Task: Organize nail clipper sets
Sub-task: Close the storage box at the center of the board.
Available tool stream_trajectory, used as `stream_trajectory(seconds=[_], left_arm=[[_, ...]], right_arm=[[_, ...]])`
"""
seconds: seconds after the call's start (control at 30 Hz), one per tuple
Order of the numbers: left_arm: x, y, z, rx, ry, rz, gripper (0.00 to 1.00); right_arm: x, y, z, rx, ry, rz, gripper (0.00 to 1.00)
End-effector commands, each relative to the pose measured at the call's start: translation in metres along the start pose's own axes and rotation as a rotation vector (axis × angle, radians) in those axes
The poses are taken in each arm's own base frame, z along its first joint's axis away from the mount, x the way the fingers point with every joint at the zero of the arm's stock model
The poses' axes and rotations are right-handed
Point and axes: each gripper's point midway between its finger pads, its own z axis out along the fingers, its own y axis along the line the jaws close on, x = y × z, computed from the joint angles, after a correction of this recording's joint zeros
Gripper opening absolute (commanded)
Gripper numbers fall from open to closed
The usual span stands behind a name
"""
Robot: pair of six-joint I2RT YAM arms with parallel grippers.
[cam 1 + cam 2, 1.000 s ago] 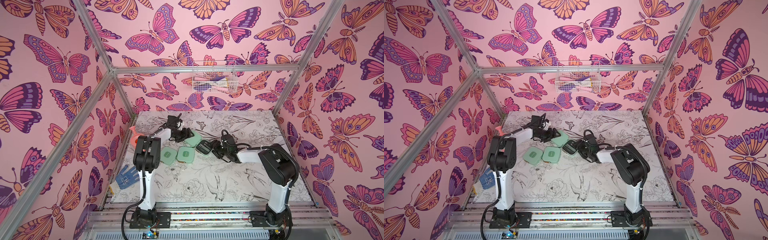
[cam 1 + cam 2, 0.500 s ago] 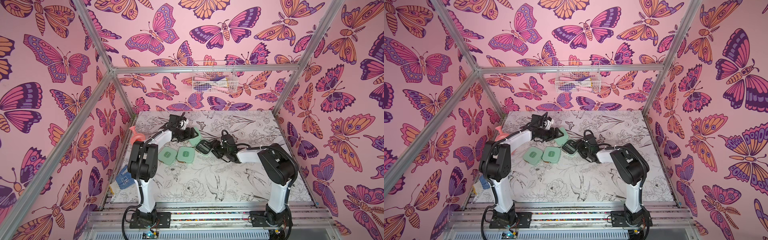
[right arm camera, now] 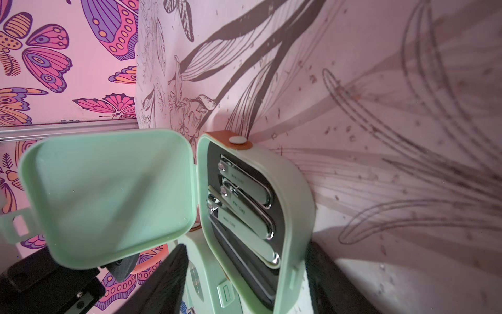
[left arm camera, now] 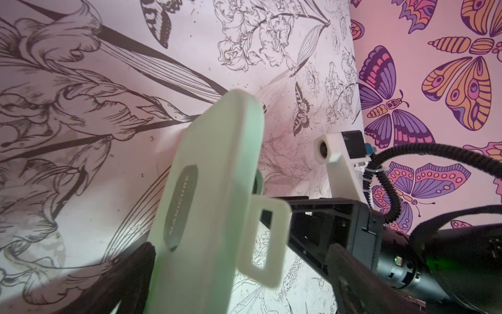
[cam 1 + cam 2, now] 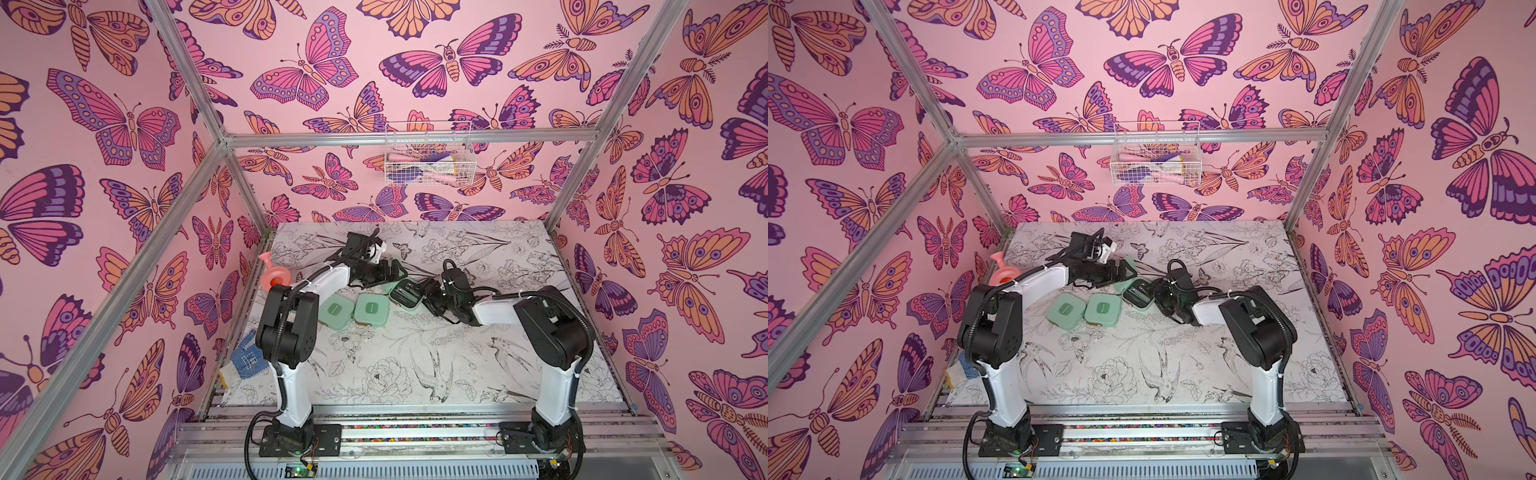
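In a top view: pinching the open mint-green rounded-square plastic case (image 5: 405, 296) with the right gripper (image 5: 428, 293), beyond two closed matching cases (image 5: 336, 311) from the pink plastic watering can (image 5: 274, 279), likely anchoring it. Hovering the left gripper (image 5: 394, 272) just beside that case.

From the left wrist: straddling the raised lid (image 4: 212, 190) with jaws spread, gripping nothing, probably leaving it free for swinging shut.

From the right wrist: clamping the base walls between dark fingers (image 3: 331, 277), steadying the grey metal clippers (image 3: 244, 201) in the black insert (image 3: 213, 163).
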Motion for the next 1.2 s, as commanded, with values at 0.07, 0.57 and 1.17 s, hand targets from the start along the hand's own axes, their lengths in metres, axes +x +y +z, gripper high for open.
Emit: stream_trajectory(seconds=[0.07,0.57,1.17], left_arm=[[0.004,-0.020,-0.007,0.024,-0.006,0.031,1.00],[0.018,-0.054,0.003,0.078,0.010,0.093,1.00],[0.047,-0.033,0.051,0.079,0.099,0.016,1.00]], right_arm=[[0.007,-0.050,0.009,0.140,0.027,0.058,0.71],[0.003,-0.072,-0.019,0.138,-0.009,0.090,0.74],[0.004,-0.042,-0.068,0.116,0.011,-0.115,0.77]])
